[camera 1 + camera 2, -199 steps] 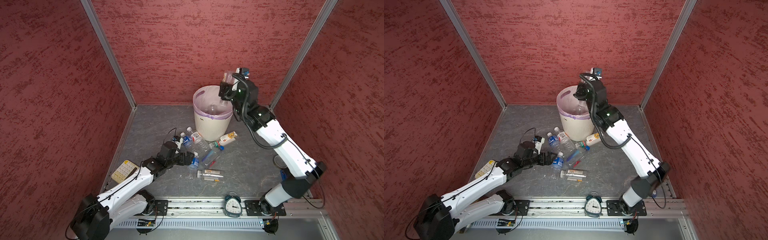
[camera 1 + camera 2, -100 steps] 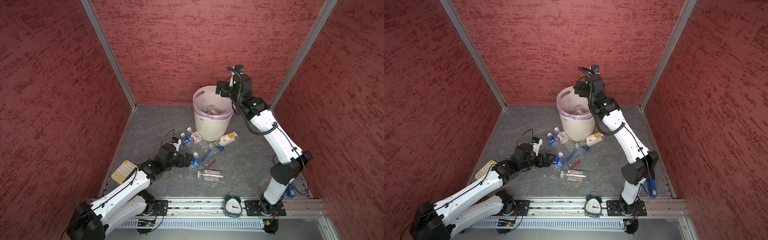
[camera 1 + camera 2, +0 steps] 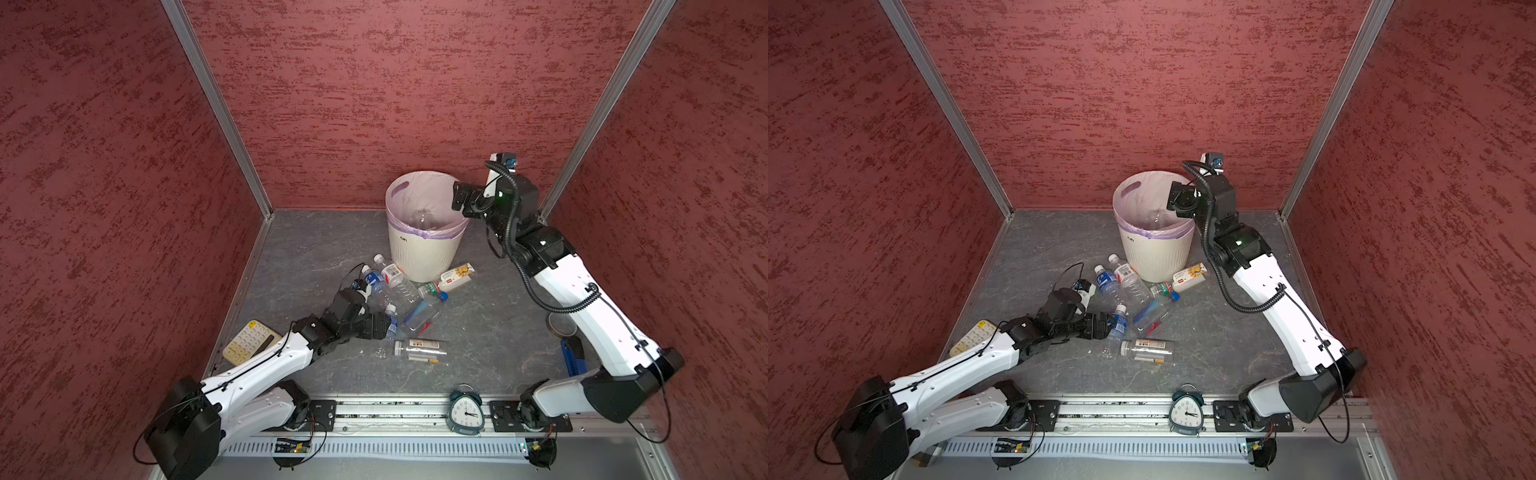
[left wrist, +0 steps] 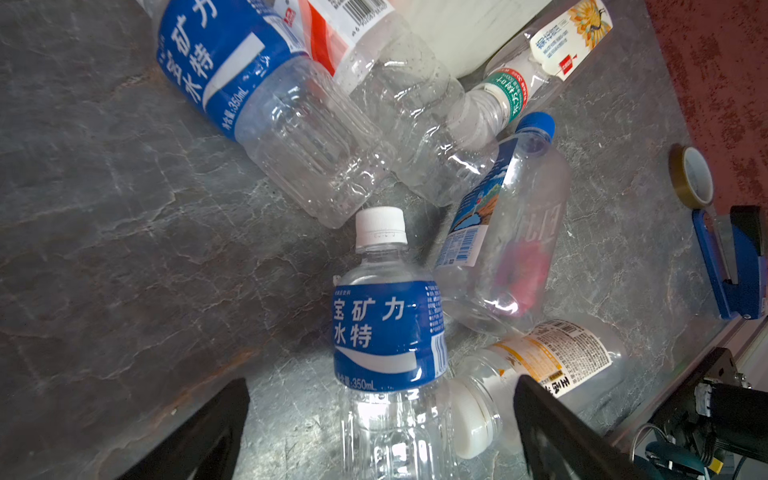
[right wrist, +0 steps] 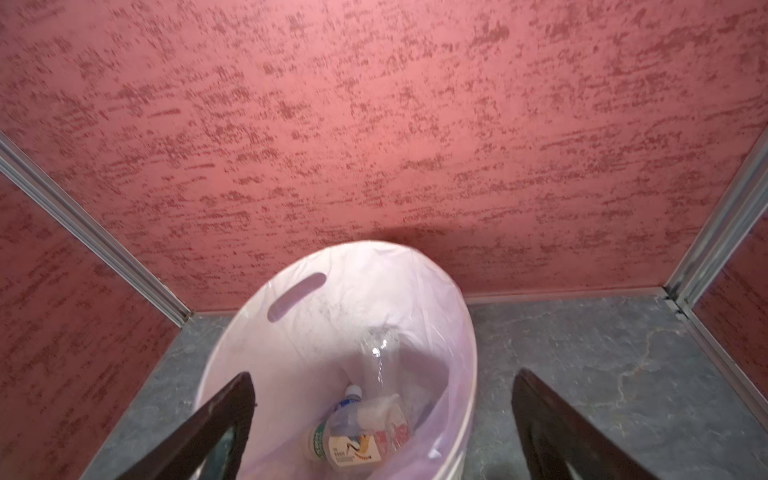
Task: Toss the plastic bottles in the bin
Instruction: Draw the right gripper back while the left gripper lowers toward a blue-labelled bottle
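**Light, slick bottles: grip the next 1 across its label**

The left tool [image 4: 380,392] is spread wide. Its fingers [image 4: 199,436] stand on either side of a blue-label bottle [image 4: 388,332] lying on the tabletop [image 4: 124,208], and neither touches it. The other bottles [image 3: 409,291] lie in a loose heap in front of the bin [image 3: 419,257]. At least 2 more rest inside on the liner [image 5: 332,316]. The right tool [image 5: 382,386] hangs spread and empty over the bin's rim.

The bottles look empty, so they should be light and thin-walled. A hard squeeze would likely dent them, and a weak 1 could let them roll or slip out. The labelled band looks the firmest hold. The clear ribbed body would cave sooner, and the cap [image 4: 381,226] is narrow. An orange-label bottle [image 4: 540,365] lies just beside 1 finger, so closing may nudge it.
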Available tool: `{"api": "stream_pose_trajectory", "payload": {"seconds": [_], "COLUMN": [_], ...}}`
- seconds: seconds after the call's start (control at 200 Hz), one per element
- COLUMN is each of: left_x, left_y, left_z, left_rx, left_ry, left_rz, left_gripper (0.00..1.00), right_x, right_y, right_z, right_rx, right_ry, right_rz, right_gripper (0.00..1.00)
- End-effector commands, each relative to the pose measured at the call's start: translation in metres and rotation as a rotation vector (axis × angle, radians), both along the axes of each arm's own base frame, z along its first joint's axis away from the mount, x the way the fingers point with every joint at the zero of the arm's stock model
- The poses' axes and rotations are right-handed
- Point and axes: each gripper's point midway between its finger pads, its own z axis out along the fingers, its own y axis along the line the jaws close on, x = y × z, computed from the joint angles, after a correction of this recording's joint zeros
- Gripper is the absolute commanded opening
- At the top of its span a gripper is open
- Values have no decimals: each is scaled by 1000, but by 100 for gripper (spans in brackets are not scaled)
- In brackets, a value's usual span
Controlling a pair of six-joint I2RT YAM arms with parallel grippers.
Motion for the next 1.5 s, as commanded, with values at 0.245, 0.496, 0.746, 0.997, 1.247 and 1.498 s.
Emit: {"api": "stream_pose_trajectory", "payload": {"seconds": [0.245,0.496,0.746,0.997,1.247,1.498], "left_x": [7,8,7,8,7,7], "left_y": [-14,-24,-28,-26,-25,-27], "left_z": [-6,-19,-27,-35,-43,-52], "left_rx": [65,128,169,210,230,254], "left_ry": [2,25,42,58,80,107], "left_rz": [-17,-34,-44,-39,-36,-39], "left_gripper": [97,96,93,89,84,81], "right_x": [-34,-46,-57,-68,-78,-86], "right_y": [-6,-12,-15,-14,-15,-17], "right_z": [-32,-58,-97,-129,-162,-184], "right_rx": [28,31,40,44,40,52], "right_ry": [13,55,123,184,255,306], "right_rz": [59,57,57,85,92,94], "right_gripper": [96,96,95,94,93,92]}}
